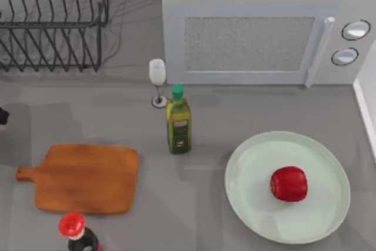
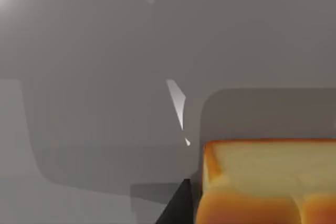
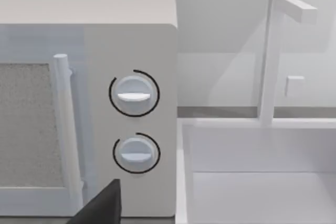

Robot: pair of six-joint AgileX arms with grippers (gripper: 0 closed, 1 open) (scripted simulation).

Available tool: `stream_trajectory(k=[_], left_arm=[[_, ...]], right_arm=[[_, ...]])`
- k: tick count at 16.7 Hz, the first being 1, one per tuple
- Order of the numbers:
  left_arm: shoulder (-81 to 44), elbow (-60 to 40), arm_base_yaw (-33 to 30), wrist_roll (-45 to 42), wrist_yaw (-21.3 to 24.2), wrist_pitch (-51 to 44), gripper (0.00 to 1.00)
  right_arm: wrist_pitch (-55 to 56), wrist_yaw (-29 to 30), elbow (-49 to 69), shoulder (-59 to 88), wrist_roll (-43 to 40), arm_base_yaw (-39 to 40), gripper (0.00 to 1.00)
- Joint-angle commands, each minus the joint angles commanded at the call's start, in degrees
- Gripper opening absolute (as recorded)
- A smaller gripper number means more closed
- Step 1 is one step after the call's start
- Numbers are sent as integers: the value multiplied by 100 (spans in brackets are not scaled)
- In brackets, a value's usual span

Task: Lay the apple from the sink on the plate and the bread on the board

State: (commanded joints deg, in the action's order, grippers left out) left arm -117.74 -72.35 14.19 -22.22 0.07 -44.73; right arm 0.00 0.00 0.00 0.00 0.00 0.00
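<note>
Half done: the apple [image 1: 288,183] already sits on the plate [image 1: 287,186], a little right of its middle, at the table's right side.
Still to do: the bread [image 2: 268,182] has to reach the board [image 1: 85,178], which lies bare at the table's left front.
Bread, position: it shows close up in the left wrist view, tight against the camera, its pale side and golden crust facing it, with grey surface beyond.
Left claw: a dark finger [image 2: 178,205] sits just beside the loaf's edge; the bread appears to be in its grip, but I cannot tell how far the fingers are apart.
Key relation: the left arm is the one nearer the board, which lies with its long axis across the table and its handle pointing to the left edge. The loaf should go over the broad part, not the handle.
Right claw: parked near the microwave [image 3: 89,103], looking past its knobs towards the white sink [image 3: 262,182]; a dark finger tip [image 3: 102,205] shows, and its opening cannot be judged.
Obstacles: a red-capped dark bottle [image 1: 76,232] stands just in front of the board, and a green-capped oil bottle [image 1: 178,123] to its right.
</note>
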Motion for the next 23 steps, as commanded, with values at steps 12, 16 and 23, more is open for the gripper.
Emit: stream_trajectory(k=[12,16,23], left_arm=[[341,-512,-15,18,28,-748,0],[683,-1164,-41,12,30,-1794,0],[848,-1437,-22,31,42,-2173,0]], right_arm=[[0,0,0,0,0,0,100],[0,0,0,0,0,0,100],[0,0,0,0,0,0,100]])
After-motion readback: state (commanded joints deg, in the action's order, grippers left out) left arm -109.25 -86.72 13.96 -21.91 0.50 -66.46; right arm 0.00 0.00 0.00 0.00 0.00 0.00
